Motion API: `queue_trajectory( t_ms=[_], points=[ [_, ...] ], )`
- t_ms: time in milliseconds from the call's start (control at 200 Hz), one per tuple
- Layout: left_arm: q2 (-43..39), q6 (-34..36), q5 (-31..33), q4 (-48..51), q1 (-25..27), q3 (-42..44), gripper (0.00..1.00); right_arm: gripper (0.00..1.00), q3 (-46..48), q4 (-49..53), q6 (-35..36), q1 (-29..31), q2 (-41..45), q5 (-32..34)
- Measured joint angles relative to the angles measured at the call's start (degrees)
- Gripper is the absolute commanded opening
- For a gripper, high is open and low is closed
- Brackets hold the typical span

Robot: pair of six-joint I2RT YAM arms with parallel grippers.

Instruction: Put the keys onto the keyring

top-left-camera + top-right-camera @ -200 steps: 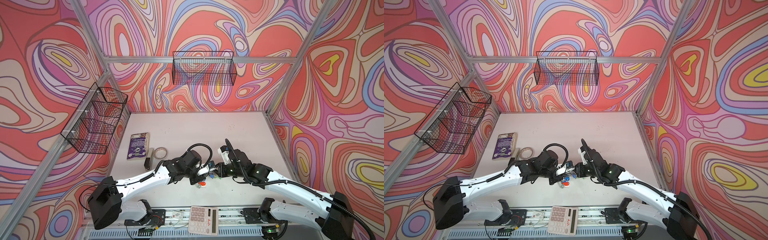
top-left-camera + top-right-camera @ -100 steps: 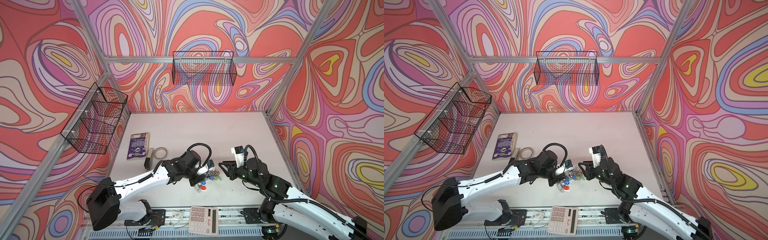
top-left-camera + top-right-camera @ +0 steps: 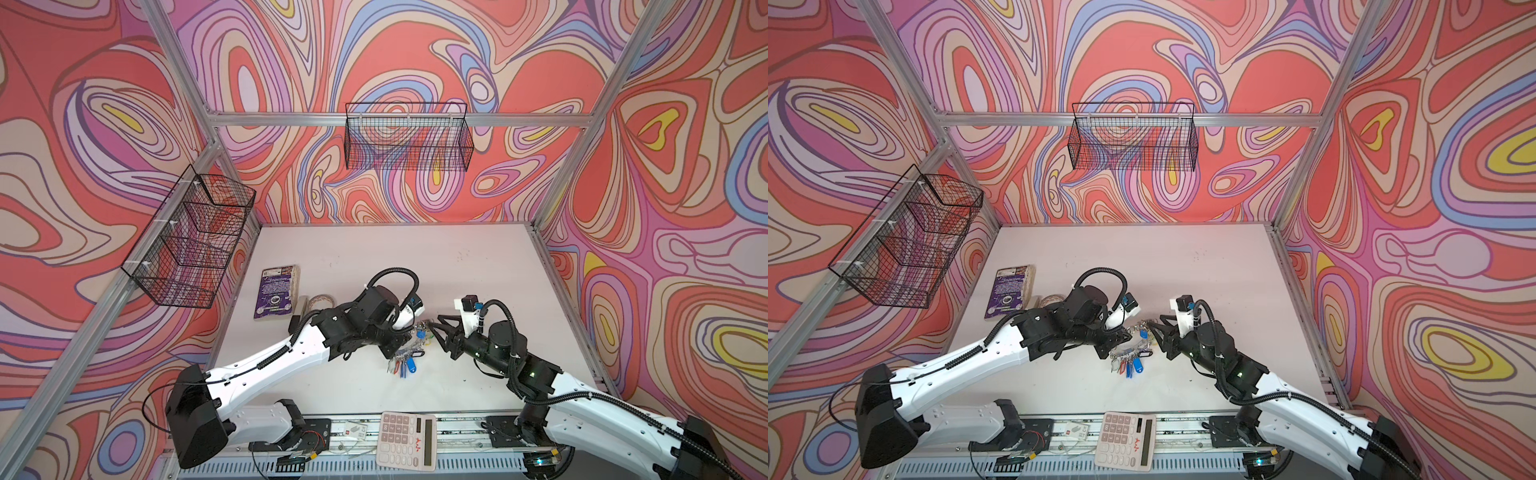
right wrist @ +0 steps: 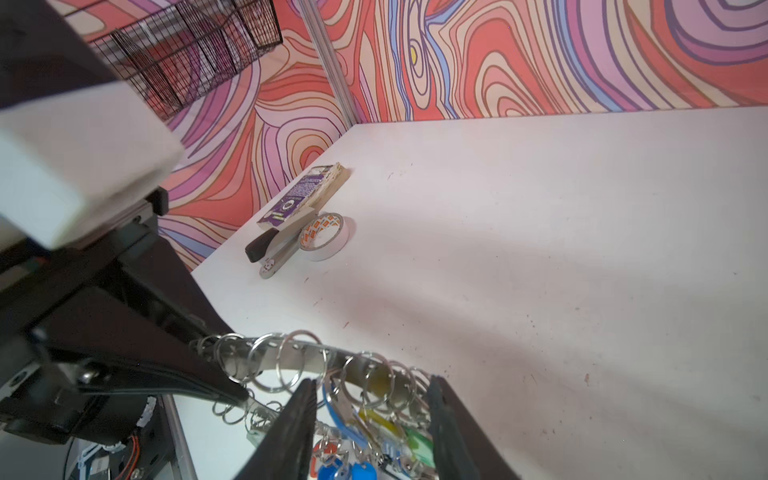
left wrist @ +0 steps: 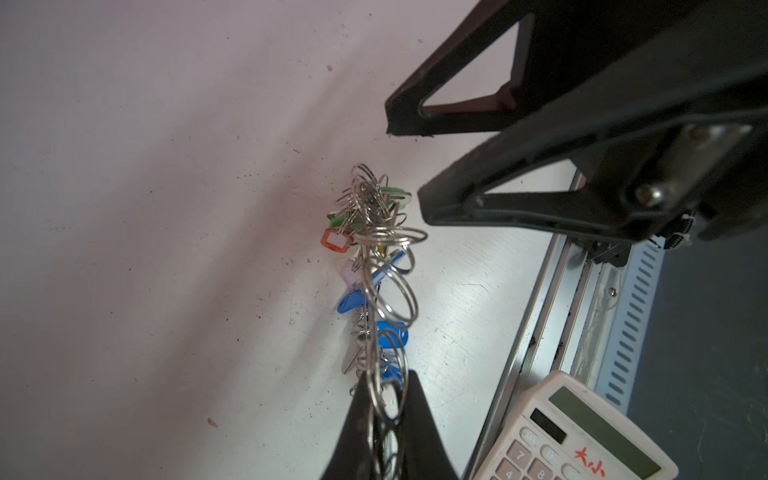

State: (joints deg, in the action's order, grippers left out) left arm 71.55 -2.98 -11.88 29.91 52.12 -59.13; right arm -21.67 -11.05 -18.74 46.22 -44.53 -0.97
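Near the front edge of the worktop (image 4: pixel 540 249), the left tool (image 5: pixel 384 415) stayed pinched on the keyring (image 4: pixel 291 358), with the keys (image 4: pixel 361 471) hanging from its rim. Within the last second the right tool (image 4: pixel 372 382) had spread its jaws beside that rim, which probably meant one key was released there.

Bright, even light; soft shadows on table (image 4: pixel 540 216); blurry wrist-view foregrounds.

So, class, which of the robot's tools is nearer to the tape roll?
Left. The left tool, shut on the keyring, sits to the tape roll's right in a top view; the right tool, open, is further right, beyond the keyring.
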Motion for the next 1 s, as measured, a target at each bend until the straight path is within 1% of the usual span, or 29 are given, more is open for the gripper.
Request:
queue_trajectory(
  t_ms=[90, 170, 356, 516, 591, 836, 891, 1002],
  points=[
    [-0.33, -2.10, 1.01, 1.03, 0.00, -0.83, 0.00, 0.56, -0.83, -0.07, 1.51, 0.00, 1.49, -0.15],
    [-0.33, -3.56, 1.51, 2.08, 0.00, -1.95, 0.00, 0.53, -3.21, -0.07, 3.32, 0.00, 1.07, -0.98],
    [-0.33, -5.51, 1.90, 4.28, 0.00, -4.74, 0.00, 0.46, -9.07, -0.09, 6.51, 0.00, -5.95, -5.16],
    [-0.33, -6.10, 1.92, 4.76, 0.00, -4.90, 0.00, 0.40, -9.55, 0.07, 7.89, 0.00, -9.07, -7.52],
    [-0.33, -6.27, 2.01, 4.92, 0.00, -4.90, 0.00, 0.35, -9.64, 0.09, 8.39, 0.00, -9.79, -8.09],
    [-0.33, -6.27, 2.56, 5.51, 0.00, -4.90, 0.00, 0.24, -10.03, 0.26, 8.90, 0.00, -10.51, -8.04],
    [-0.33, -6.25, 2.60, 5.51, 0.00, -4.90, 0.00, 0.20, -10.03, 0.26, 8.76, 0.00, -10.45, -7.93],
    [-0.33, -6.25, 2.78, 5.51, 0.00, -4.90, 0.00, 0.16, -10.01, 0.04, 8.50, 0.00, -10.32, -7.78]
  ],
)
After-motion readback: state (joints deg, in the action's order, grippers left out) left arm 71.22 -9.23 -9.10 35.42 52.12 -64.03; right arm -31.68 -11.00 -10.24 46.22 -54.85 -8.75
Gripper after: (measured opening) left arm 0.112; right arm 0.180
